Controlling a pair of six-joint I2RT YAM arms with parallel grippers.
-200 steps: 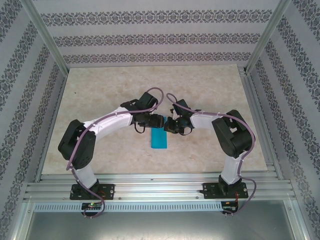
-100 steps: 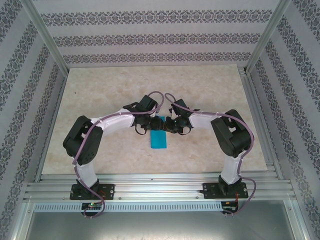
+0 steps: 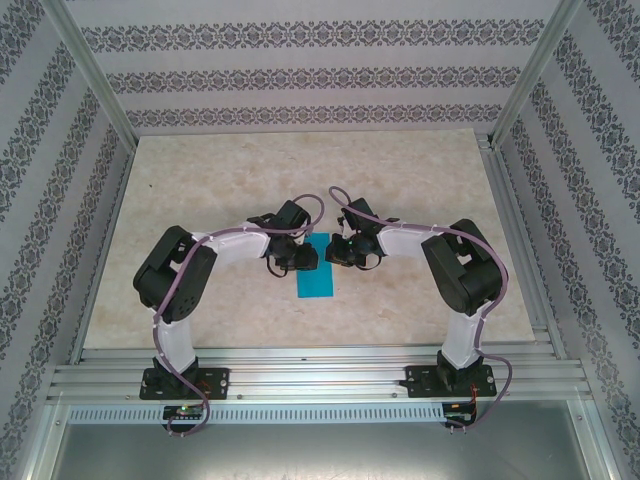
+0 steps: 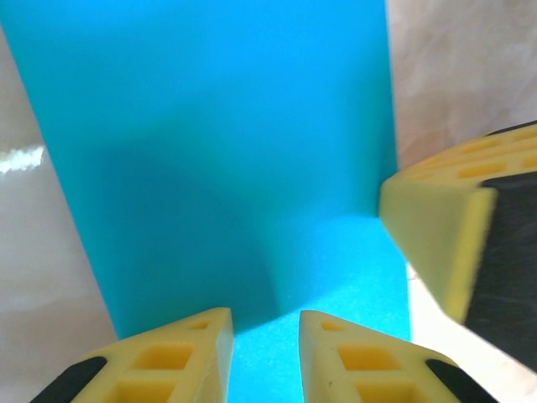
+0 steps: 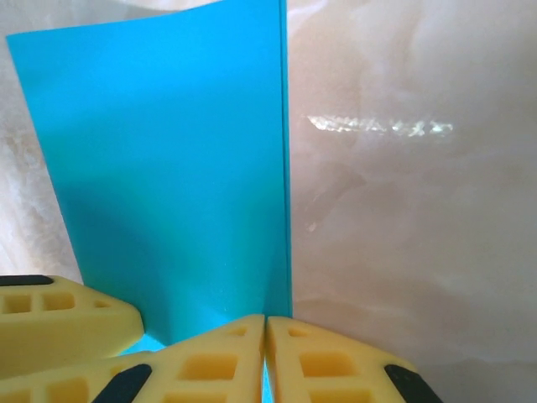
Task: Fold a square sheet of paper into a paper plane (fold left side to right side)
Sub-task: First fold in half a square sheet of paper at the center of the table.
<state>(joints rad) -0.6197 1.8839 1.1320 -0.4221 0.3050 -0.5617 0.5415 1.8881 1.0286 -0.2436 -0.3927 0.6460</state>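
From above, the blue paper [image 3: 316, 278] is seen on the bench [image 3: 200, 180] between the left pincer [image 3: 304, 258] and the right pincer [image 3: 336, 250]. At the left wrist, its fingers [image 4: 168, 361] are held slightly spread over the paper. At the right wrist, the paper's edge is pinched.

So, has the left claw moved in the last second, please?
Yes: the left claw has come down lower, and slightly toward the near rail.
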